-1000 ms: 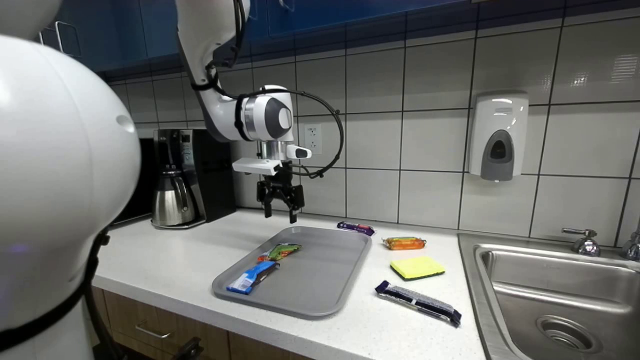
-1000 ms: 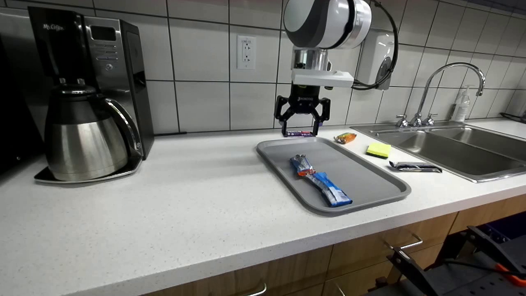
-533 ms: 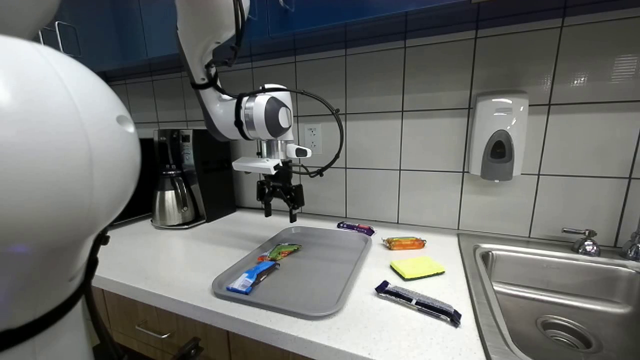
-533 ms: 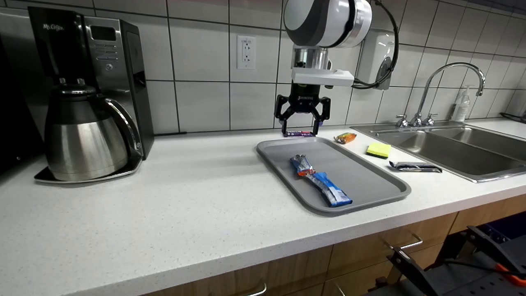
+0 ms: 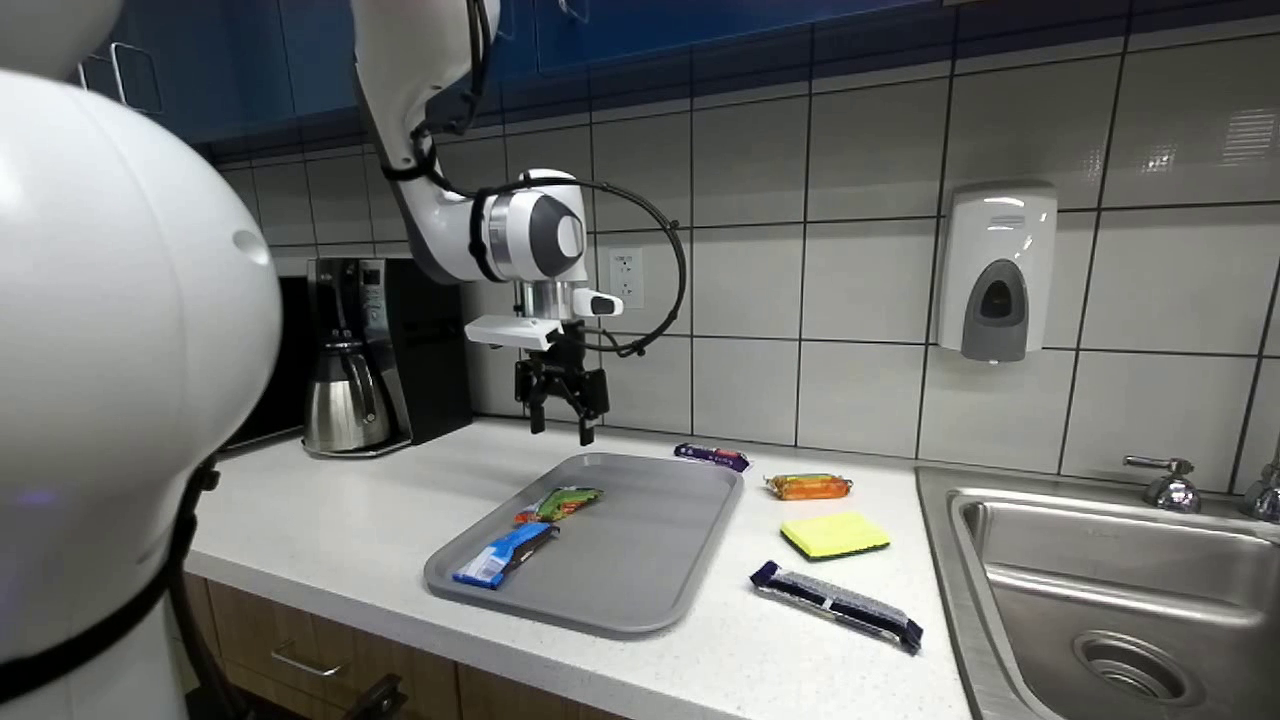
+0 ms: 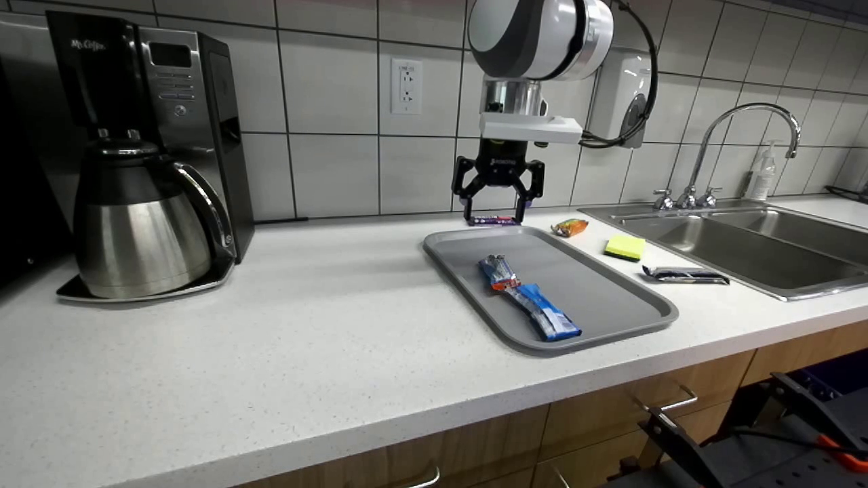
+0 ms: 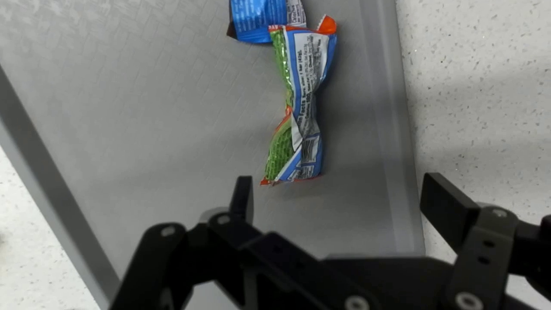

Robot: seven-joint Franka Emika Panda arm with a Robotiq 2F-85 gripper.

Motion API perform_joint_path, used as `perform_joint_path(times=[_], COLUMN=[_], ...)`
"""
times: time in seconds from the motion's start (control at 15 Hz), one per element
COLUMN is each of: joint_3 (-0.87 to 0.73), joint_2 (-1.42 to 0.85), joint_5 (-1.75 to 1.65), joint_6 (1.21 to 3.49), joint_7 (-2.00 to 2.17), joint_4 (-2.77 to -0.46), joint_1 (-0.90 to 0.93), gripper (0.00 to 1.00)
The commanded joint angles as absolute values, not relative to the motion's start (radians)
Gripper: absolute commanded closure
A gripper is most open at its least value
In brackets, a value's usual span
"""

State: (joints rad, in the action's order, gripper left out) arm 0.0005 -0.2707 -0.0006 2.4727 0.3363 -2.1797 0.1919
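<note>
Wrist view is the one to steer by: your pincer [image 7: 338, 185] is spread wide with nothing in it, hanging above the wall-side end of the gray tray [image 7: 172, 129]. Watch the right-hand finger [image 7: 450, 211] in that picture. It looks lined up with the tray's rim, so dropping straight down there could clip the edge. You're better off centering up high first, then easing down slow. The wrappers look thin and crinkly, so any squeeze probably wants to be gentle and across the narrow middle, not on an end.

As for where stuff sits: the green-and-blue wrapped bar [image 7: 303, 103] lies flat on the tray, below and just ahead of your fingertips, nearer the left one in that picture, not touching. Its far end meets, maybe overlaps, a blue wrapped bar [image 7: 260, 19], so you'd likely nudge both. And don't get fooled by the purple bar [image 6: 493, 221] that shows between your fingers in an exterior view; it's lying on the counter [image 6: 305, 339] behind the tray, clear of the pincer.
</note>
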Motion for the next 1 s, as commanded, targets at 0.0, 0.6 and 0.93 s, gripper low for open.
perform_joint_path(times=[0.0, 0.6, 0.93], joint_3=[0.001, -0.067, -0.108], joint_2=[-0.278, -0.375, -0.456], joint_5=[-0.01, -0.029, -0.028], joint_6=[2.491, 2.512, 2.496], joint_7=[0.419, 0.674, 0.797], joint_4=[-2.165, -2.052, -1.948], joint_1=[0.185, 0.199, 0.203], gripper=[0.0, 0.0, 0.0])
